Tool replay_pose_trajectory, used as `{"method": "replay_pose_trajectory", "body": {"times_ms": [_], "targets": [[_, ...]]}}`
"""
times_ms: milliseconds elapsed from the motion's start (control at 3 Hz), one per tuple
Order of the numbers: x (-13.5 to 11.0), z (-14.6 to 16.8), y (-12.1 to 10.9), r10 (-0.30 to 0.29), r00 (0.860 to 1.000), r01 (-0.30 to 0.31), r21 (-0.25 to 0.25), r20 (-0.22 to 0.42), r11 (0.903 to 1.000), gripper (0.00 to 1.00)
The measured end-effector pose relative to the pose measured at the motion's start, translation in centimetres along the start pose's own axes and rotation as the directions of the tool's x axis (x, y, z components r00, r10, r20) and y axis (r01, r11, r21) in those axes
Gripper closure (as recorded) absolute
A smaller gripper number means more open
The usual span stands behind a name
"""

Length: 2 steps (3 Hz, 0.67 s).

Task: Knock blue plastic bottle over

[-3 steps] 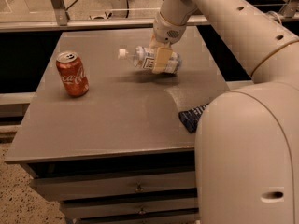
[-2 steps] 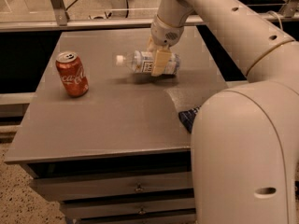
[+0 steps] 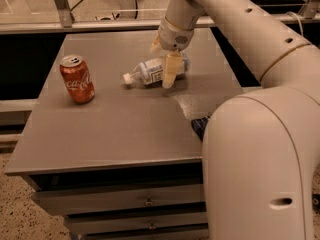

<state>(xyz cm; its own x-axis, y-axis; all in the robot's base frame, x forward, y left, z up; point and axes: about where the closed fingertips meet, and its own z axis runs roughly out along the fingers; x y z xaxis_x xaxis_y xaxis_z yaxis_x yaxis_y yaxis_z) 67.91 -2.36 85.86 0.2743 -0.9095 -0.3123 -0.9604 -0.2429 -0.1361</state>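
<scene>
**One bottle down, knock-over looks done**

Change over the last second: the bottle (image 3: 149, 74) was up off the surface and tilted at the pincer (image 3: 167, 66). Now it lies flat on its side on the desk (image 3: 125, 134), settled a bit toward 6 o'clock. It sits at about 1 o'clock from desk centre, with the cap (image 3: 128, 77) pointing to 9 o'clock and the base to 3.

The pincer hangs over the base half of the bottle, right against it. It's not pinching the bottle but spread open around it.

My read is that the task goal is met. What's left is backing the arm (image 3: 240, 29) out without dragging the bottle along. The risk is that the round body rolls toward 6 or 12 o'clock if nudged.

The can (image 3: 77, 79) hasn't moved: upright at 9 o'clock, well apart from the bottle. A packet (image 3: 200, 126) corner shows at 4 o'clock, mostly hidden behind the arm.

Materials and shapes:
- **Bottle:** thin clear bluish plastic, white cap, white-and-blue label (image 3: 155, 70). It's a cylinder, likely light and easy to roll.
- **Can:** glossy red metal cylinder.
- **Desk:** flat matte grey top with a speckled sheen near 3 o'clock, and drawers (image 3: 145, 202) under the front edge.
- **Arm:** smooth cream shell, rounded.
</scene>
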Motion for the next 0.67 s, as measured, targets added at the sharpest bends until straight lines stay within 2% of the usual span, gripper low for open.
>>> {"method": "replay_pose_trajectory", "body": {"times_ms": [333, 667], "targets": [[-0.2, -0.1, 0.2, 0.000, 1.000, 0.000, 0.007, 0.015, 1.0000, 0.00], [0.7, -1.9, -0.1, 0.068, 0.993, -0.078, 0.098, 0.101, 0.9921, 0.00]]}}
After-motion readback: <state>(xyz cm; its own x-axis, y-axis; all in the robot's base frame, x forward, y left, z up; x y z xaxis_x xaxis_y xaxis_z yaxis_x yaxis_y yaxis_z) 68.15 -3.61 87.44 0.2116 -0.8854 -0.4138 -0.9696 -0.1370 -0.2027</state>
